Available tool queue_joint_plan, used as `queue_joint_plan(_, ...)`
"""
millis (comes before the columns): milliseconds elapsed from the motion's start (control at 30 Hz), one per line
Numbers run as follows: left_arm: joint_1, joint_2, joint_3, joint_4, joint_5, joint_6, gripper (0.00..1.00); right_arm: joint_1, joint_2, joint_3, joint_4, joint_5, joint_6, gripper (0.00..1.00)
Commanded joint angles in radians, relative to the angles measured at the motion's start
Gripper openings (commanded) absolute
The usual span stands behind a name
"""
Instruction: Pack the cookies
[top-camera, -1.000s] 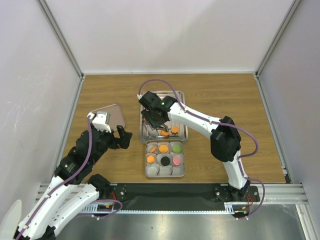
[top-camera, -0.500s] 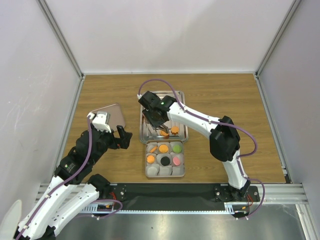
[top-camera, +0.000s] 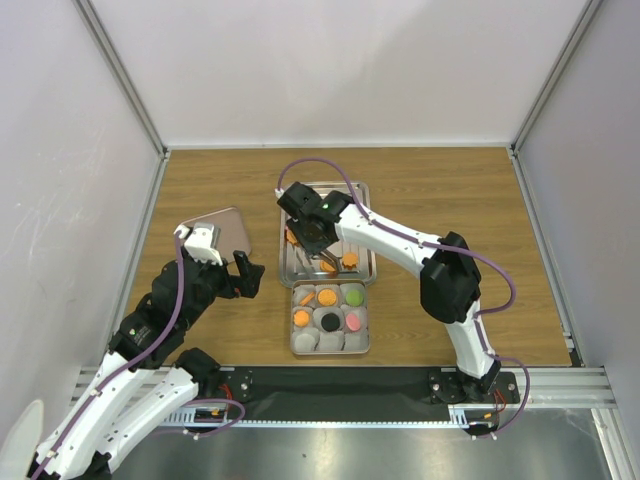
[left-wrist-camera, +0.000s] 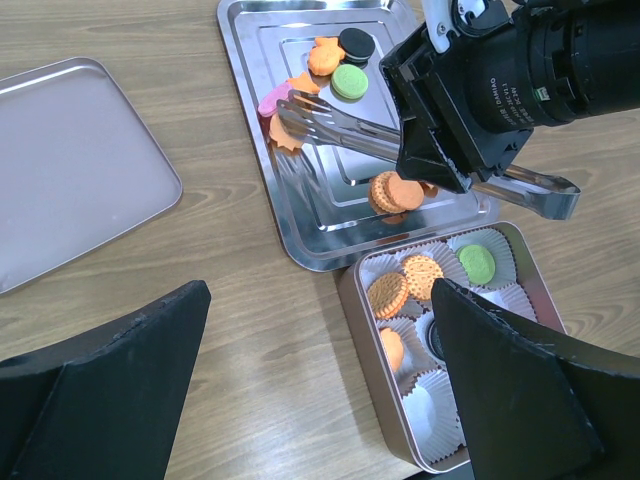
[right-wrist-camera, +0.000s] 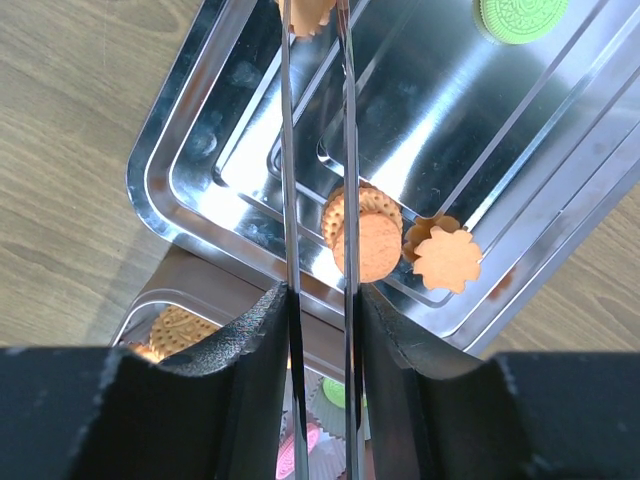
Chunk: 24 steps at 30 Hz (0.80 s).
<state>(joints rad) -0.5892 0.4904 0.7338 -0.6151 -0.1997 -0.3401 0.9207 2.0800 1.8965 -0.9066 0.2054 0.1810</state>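
My right gripper (top-camera: 312, 232) is shut on metal tongs (left-wrist-camera: 340, 125) over the steel tray (top-camera: 362, 195). The tong arms (right-wrist-camera: 287, 150) run up the right wrist view, and an orange cookie (right-wrist-camera: 308, 12) sits between their tips. In the left wrist view the tips are at an orange flower-shaped cookie (left-wrist-camera: 283, 133) beside a pink one (left-wrist-camera: 272, 98). Black (left-wrist-camera: 356, 42), green (left-wrist-camera: 349, 81) and stacked orange cookies (left-wrist-camera: 396, 190) lie in the tray. The box (top-camera: 293, 320) holds orange, black, green and pink cookies in paper cups. My left gripper (top-camera: 245, 275) is open and empty, left of the box.
A flat metal lid (top-camera: 228, 230) lies on the wooden table left of the tray. The box sits right below the tray, almost touching it. White walls enclose the table on three sides.
My right gripper has stayed in place over the tray with the tongs. An orange cookie now shows at the tong tips. The left arm has not moved.
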Motion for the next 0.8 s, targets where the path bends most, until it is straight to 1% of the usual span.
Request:
queue_joint_plan(0, -0.009, -0.007, 0.003, 0.02, -0.007, -0.013, 1.0, -0.002, -0.06, 0.015, 0.011, 0.012, -0.009, 0.36)
queue_joint_plan(133, -0.009, -0.007, 0.003, 0.018, -0.007, -0.013, 1.0, 0.0, -0.07, 0.012, 0.009, 0.014, -0.006, 0.33)
queue_joint_plan(267, -0.009, -0.007, 0.003, 0.017, -0.007, -0.013, 1.0, 0.0, -0.115, -0.004, 0.012, 0.025, -0.003, 0.28)
queue_joint_plan(600, -0.009, -0.004, 0.003, 0.018, -0.007, -0.013, 1.0, -0.002, -0.238, -0.066, 0.023, -0.011, 0.009, 0.27)
queue_joint_plan(733, -0.009, 0.007, 0.003, 0.02, -0.006, -0.014, 1.0, -0.006, -0.332, -0.109, 0.014, -0.035, 0.015, 0.26)
queue_joint_plan(767, -0.009, 0.01, 0.003, 0.02, -0.007, -0.014, 1.0, -0.008, -0.356, -0.138, 0.015, -0.062, 0.017, 0.26)
